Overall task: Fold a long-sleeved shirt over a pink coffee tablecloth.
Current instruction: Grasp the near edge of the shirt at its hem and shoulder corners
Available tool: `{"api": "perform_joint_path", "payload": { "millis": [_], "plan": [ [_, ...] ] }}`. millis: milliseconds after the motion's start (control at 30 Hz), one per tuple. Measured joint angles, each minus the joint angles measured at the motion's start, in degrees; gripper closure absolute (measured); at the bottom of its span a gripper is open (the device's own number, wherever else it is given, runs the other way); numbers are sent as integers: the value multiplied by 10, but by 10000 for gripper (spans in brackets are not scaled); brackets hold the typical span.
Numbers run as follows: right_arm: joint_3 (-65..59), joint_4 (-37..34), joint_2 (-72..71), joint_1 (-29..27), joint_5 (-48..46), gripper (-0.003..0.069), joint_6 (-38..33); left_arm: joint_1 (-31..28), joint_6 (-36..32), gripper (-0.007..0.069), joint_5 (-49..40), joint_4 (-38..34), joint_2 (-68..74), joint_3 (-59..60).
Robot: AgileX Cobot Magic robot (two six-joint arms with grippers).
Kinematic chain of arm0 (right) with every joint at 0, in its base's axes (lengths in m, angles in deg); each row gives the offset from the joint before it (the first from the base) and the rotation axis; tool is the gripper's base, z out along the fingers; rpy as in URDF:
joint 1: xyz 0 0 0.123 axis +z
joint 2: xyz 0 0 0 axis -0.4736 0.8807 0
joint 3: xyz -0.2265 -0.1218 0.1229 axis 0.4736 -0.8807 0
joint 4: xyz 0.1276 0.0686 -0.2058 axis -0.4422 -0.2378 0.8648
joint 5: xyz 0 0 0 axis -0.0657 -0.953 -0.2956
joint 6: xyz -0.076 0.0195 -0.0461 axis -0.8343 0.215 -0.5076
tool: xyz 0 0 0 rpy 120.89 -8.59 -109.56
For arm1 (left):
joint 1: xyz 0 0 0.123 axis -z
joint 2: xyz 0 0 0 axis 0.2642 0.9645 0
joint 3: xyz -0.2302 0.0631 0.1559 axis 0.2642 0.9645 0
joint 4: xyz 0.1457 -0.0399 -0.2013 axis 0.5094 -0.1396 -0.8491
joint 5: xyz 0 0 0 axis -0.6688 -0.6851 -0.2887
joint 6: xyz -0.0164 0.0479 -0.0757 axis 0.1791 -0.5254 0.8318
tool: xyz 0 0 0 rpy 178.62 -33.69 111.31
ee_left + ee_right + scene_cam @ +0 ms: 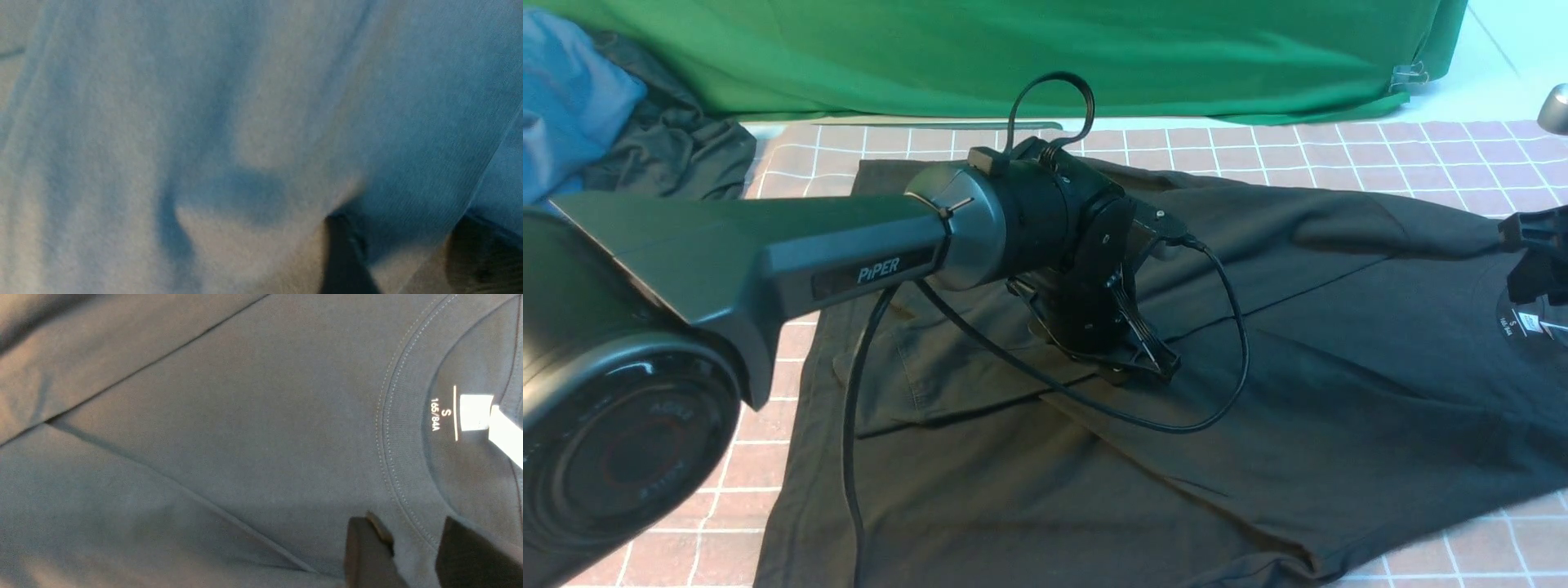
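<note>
A large black long-sleeved cotton shirt (1339,367) lies spread across the wide salmon-pink tablecloth with thin white grid lines (1258,155), its ribbed round collar (392,428) and white neck label (474,412) facing up. The left gripper (1143,363) is pressed down into the shirt's body, well away from the collar. In its wrist view cloth fills the frame and rises between the two dark fingers (343,253), but I cannot tell whether they have pinched it or only straddle it. The right gripper (412,535) hangs just beside the collar, its jaws apart with flat cloth showing between them and nothing gripped. The trouble I would watch for starts away from the collar. If the left jaws bite too deep, they may catch a lower layer or the tablecloth itself, and any lift would drag the whole spread askew. If they bite too shallow, the fabric slips out partway. With nothing pinning the collar end, a pull could slide the shirt. The slack black cable (1217,392) draped on the cloth might also snag.
</note>
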Motion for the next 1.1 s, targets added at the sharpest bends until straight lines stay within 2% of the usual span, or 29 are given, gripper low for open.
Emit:
{"api": "perform_joint_path", "payload": {
  "millis": [33, 100, 233, 500, 800, 1100],
  "plan": [
    [0, 0, 0, 0, 1, 371, 0, 0, 0, 329, 3, 2, 0, 0],
    [0, 0, 0, 0, 3, 371, -2, 0, 7, 446, 10, 11, 0, 0],
    [0, 0, 0, 0, 8, 371, -11, 0, 14, 594, 11, 15, -2, 0],
    [4, 0, 0, 0, 29, 371, -16, 0, 22, 611, -26, 7, -41, 0],
    [80, -5, 24, -12, 17, 371, -9, 0, 3, 611, -72, -38, -46, 0],
    [98, -16, 77, -18, 25, 354, -1, 0, -9, 603, -75, -38, -46, 0]
  ]
}}
